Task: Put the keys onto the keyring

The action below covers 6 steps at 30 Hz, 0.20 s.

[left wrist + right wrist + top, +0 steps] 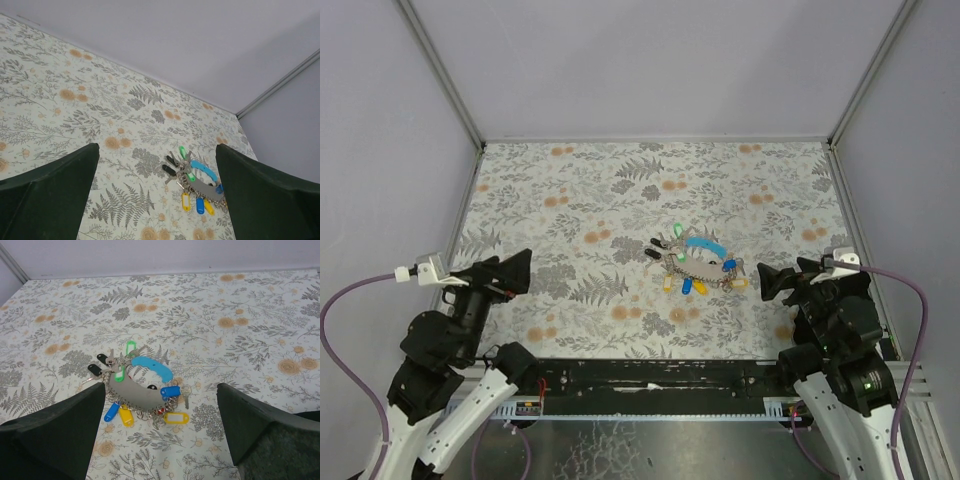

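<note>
We find the colour-capped metal keys point(685, 286) and blue-strapped silvery keyring point(706, 246) lying left of the nearer right claw point(767, 283), spread wide.

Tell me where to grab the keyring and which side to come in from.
Probably the light-blue strap: it arcs along the far edge of the keyring, bare tablecloth beyond it, while the keys crowd the near and left sides. Come down from above with the open right gripper, the closer one, jaws across the strap's narrow width.
</note>
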Tool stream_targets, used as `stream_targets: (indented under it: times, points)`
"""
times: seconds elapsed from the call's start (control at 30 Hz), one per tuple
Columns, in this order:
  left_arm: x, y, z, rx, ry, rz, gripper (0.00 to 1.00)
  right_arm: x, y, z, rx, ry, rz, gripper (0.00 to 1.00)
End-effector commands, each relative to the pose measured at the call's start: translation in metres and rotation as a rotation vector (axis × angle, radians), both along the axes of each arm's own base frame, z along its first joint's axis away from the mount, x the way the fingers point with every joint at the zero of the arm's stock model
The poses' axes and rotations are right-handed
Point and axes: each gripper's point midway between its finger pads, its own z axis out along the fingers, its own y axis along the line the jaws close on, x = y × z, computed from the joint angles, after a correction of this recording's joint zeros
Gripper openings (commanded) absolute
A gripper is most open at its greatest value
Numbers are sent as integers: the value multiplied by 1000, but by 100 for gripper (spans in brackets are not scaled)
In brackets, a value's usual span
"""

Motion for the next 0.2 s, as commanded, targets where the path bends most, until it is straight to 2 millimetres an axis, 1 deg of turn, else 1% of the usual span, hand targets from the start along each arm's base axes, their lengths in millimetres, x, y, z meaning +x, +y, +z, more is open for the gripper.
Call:
stream_targets:
  times: [0.0,0.17]
  points:
    - [-6,9,-1,25,-28,19,100,-2,5,7,5,-36,35,99]
    - [-7,12,0,7,-37,32,100,-2,7,6,0,-30,44,99]
